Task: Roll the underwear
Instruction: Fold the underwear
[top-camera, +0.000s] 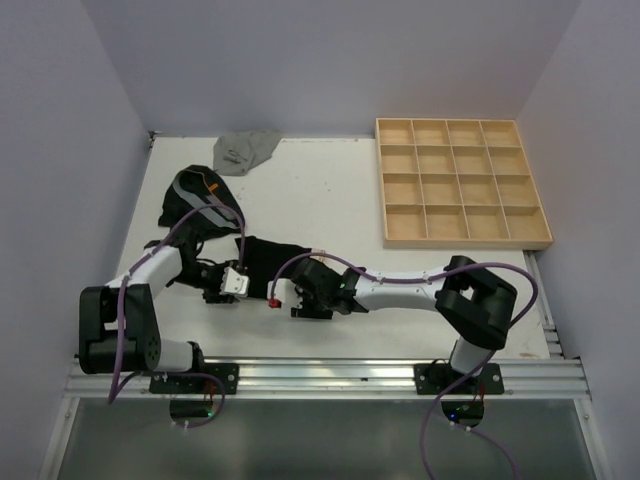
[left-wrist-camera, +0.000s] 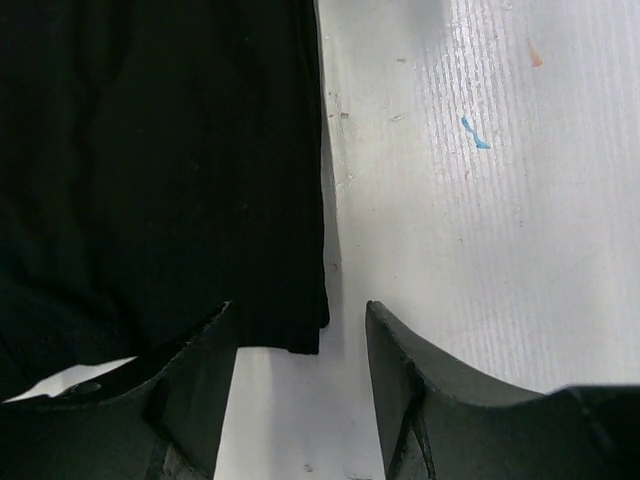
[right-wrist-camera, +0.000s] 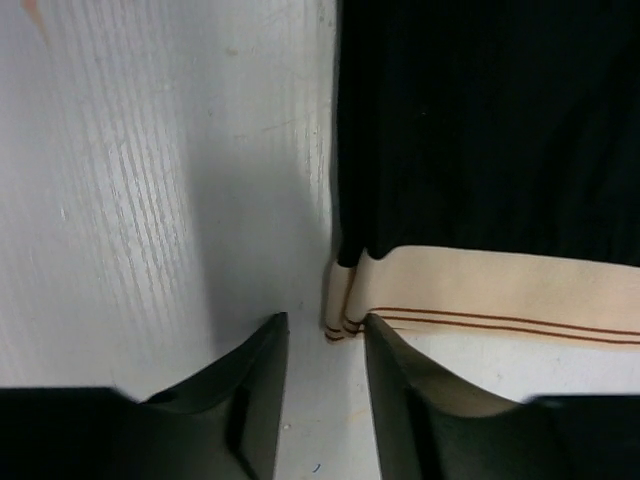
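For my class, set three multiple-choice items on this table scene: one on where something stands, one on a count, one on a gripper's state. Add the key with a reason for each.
1. Where does the wooden grid tray stand?
A. At the near left corner
B. At the far right of the table
C. Between the two arms

2. How many compartments does it have?
A. 9
B. 12
C. 16

3. How do the jaws of the right gripper stand?
A. Shut on a grey brief
B. Open, with a corner of the tan waistband at the mouth of the gap
C. Shut on nothing

Key:
1 B, as the top view shows it at the right rear.
2 C, as there are four rows of four.
3 B, as the right wrist view shows the fingers apart, not clamped on the cloth.
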